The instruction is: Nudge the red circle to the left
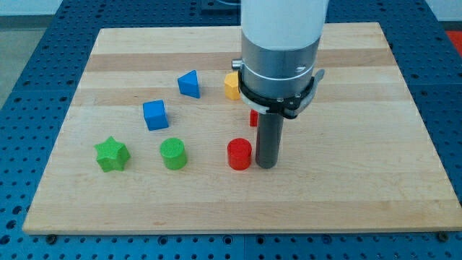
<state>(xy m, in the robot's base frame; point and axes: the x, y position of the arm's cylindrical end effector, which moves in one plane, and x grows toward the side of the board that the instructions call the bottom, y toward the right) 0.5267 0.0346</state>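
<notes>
Where the blocks are counted on the wooden board (375, 108), seven can be made out: two blue, two green, two red and one yellow. The blue triangular block (189, 84) and the blue cube (154, 115) are set toward the view's upper left, the green star (111, 154) and green cylinder (173, 154) toward the lower left. The red circle (239, 154) is found near the board's middle, and my tip (266, 165) is planted just beside it on the view's right, touching or nearly so. A second red block (253, 118) and the yellow block (231, 86) are partly hidden behind the arm (their shapes cannot be told). No claw is carried, only the rod. Bare wood lies between the red circle and the green cylinder; the board's right half is unoccupied.
</notes>
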